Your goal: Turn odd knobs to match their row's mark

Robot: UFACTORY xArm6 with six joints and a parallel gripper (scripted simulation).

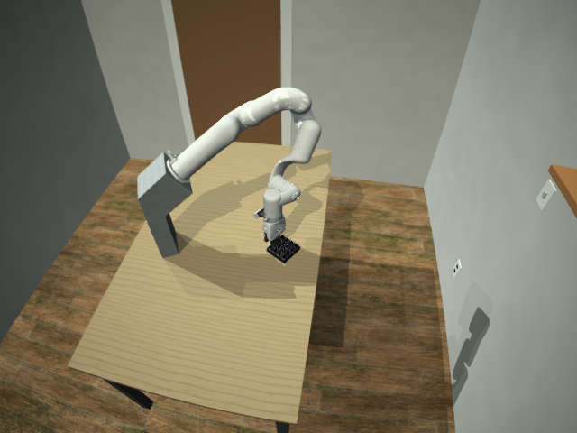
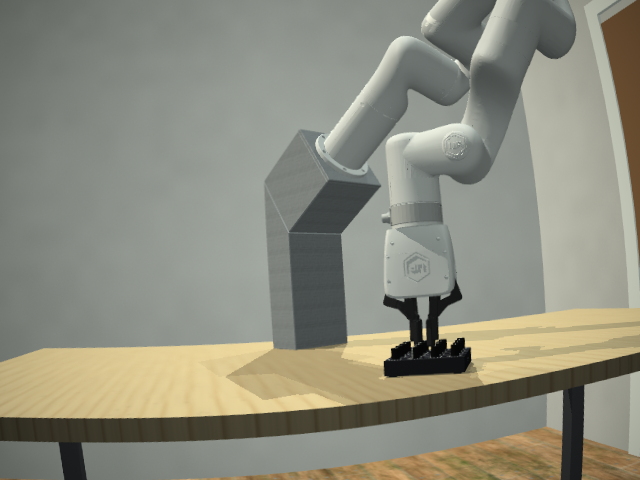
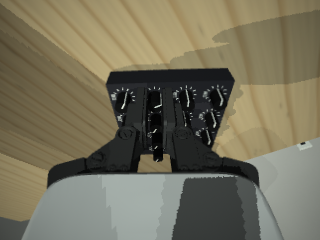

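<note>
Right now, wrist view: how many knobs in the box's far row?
4. One knob left of the fingers, one seen between them, two to their right. Fingers hide much of the nearer rows.

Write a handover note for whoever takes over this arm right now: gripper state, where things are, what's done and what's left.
Gripper: shut on a knob, pointing straight down over the box.
Knob box: on its feet on the table, near the arm's grey base.
Held knob: second column from the left in the wrist view, in the far row; its name is unreadable.
Done: cannot tell which knobs are already set.
Left: release, then check every row. In the far row the rightmost knob looks turned differently from the others.
</note>
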